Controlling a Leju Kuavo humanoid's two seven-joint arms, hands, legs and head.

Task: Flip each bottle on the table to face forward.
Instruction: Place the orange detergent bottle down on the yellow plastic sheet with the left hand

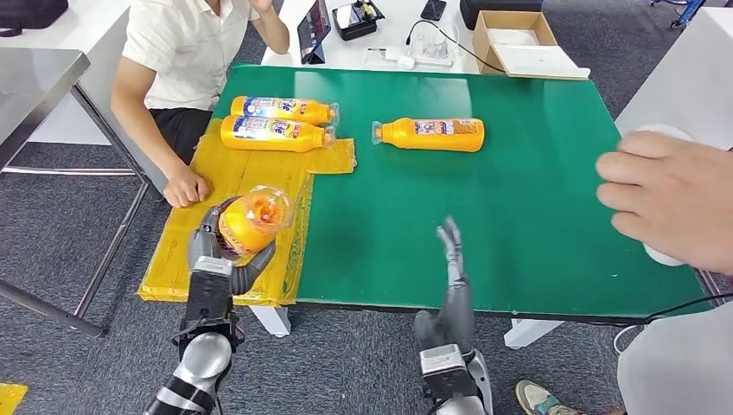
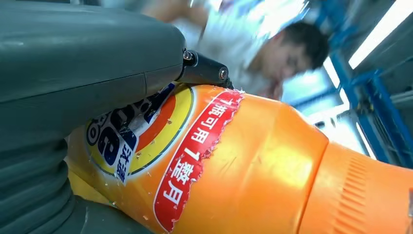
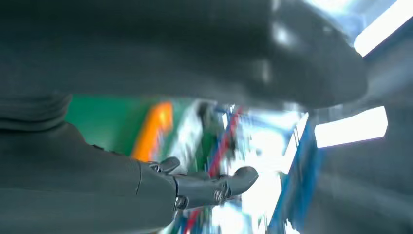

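Three orange bottles lie on the green table: two on yellow sheet, one apart. Left hand grips a fourth bottle above the sheet; right hand empty, fingers extended. A person's fist rests nearby.

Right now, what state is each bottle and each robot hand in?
Held bottle: gripped by the left hand, lifted above the yellow mat.
Two bottles on mat: lying flat, side by side.
Lone bottle: lying on green table.
Right hand: empty, fingers straight.
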